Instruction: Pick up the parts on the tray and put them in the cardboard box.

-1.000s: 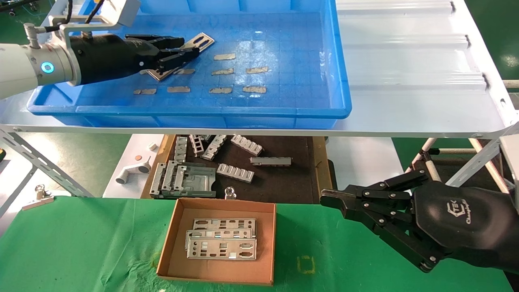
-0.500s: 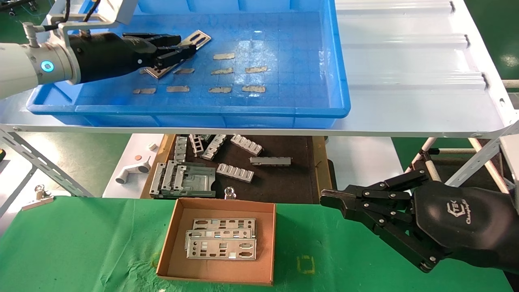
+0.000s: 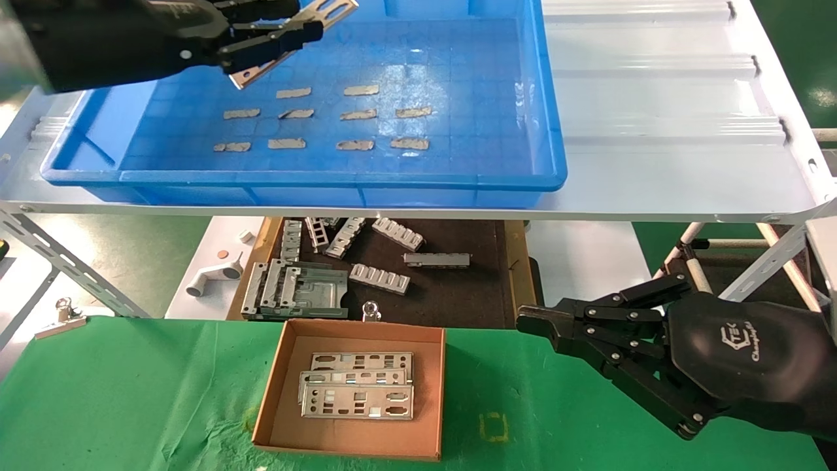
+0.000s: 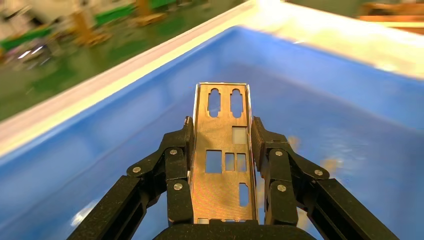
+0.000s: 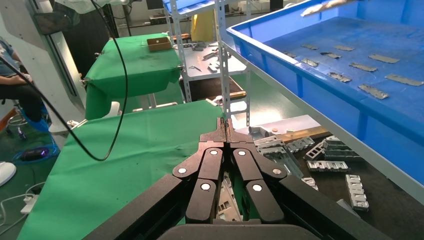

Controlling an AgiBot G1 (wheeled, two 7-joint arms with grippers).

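My left gripper (image 3: 278, 29) is shut on a silver punched plate (image 3: 327, 12), holding it by its long edges in the air above the far left of the blue tray (image 3: 327, 176). In the left wrist view the plate (image 4: 223, 150) sits between the two fingers (image 4: 177, 165), over the tray (image 4: 350, 125). The tray floor holds only tan tape strips (image 3: 356, 115). The cardboard box (image 3: 288, 432) sits on the green cloth below, with three plates (image 3: 358, 400) stacked in it. My right gripper (image 3: 533, 322) is shut and empty, parked at the lower right beside the box.
Under the white shelf (image 3: 654, 131), a dark tray (image 3: 516, 275) holds ribbed grey brackets (image 3: 379, 278). A white fitting (image 3: 212, 278) and a metal clip (image 3: 62, 317) lie to the left. The green cloth (image 3: 131, 392) surrounds the box.
My left gripper has lifted the plate off the tray floor and risen, moving up and slightly right. The right arm has not moved.
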